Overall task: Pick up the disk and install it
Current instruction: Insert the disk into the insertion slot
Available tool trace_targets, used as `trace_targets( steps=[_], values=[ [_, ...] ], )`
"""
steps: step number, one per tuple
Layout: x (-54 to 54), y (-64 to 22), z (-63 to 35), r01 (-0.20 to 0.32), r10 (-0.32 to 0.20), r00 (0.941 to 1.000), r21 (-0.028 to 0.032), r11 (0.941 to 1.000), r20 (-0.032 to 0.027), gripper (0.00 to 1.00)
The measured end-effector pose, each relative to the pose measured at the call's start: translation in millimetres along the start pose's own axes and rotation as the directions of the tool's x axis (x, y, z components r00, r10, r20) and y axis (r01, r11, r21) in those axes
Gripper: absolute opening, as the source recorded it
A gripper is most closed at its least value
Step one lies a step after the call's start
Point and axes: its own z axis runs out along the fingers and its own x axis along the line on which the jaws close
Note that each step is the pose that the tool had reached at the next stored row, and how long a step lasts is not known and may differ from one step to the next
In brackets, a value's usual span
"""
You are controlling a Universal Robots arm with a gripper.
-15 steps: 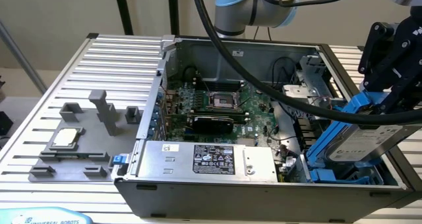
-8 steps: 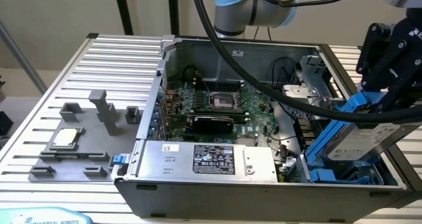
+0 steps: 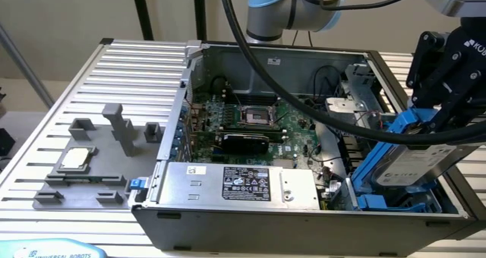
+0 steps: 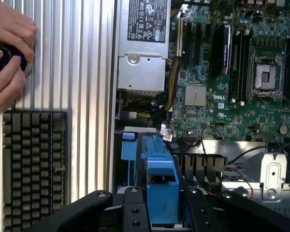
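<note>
the fingers (image 4: 135, 210) are clamped on the upper end of the disk (image 3: 414, 166). it hangs tilted on the exterior view's right, long axis sloping down from the fingers toward the blue bay (image 3: 377, 201) in the computer case (image 3: 251, 224), lower end nearly touching it.

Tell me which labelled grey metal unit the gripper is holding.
The disk with the blue frame, tilted in the gripper at the exterior view's right. The large grey box with the black label lies flat in the case, untouched.
</note>
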Motion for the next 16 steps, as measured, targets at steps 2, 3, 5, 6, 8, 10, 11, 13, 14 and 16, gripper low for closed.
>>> trace_targets(
  steps=[2,3,5,6,8,10,11,13,14,16],
  values=[
    [0.0,-0.2,1.8,0.000,0.000,1.0000,-0.0023,1.0000,0.0002,0.33],
    [0.0,-0.3,2.0,0.000,0.000,1.0000,-0.0039,1.0000,0.0005,0.33],
    [0.0,-0.3,1.6,0.000,0.000,1.0000,-0.0049,1.0000,0.0006,0.33],
    [-0.1,-0.4,0.5,0.000,0.000,1.0000,-0.0054,1.0000,0.0015,0.33],
    [-0.2,-0.4,-3.7,0.000,0.000,1.0000,-0.0080,1.0000,0.0018,0.33],
    [-0.4,-0.2,-6.1,0.000,0.000,1.0000,-0.0107,0.9999,0.0008,0.33],
    [-0.4,-0.2,-6.1,-0.001,0.001,1.0000,-0.0118,0.9999,0.0005,0.33],
    [-0.5,-0.4,-6.2,-0.001,0.001,1.0000,-0.0136,0.9999,-0.0019,0.33],
    [-0.5,-0.5,-6.2,-0.002,0.002,1.0000,-0.0141,0.9999,-0.0043,0.33],
    [-0.4,-0.8,-5.9,-0.003,0.003,0.9999,-0.0150,0.9999,-0.0105,0.33]
  ],
)
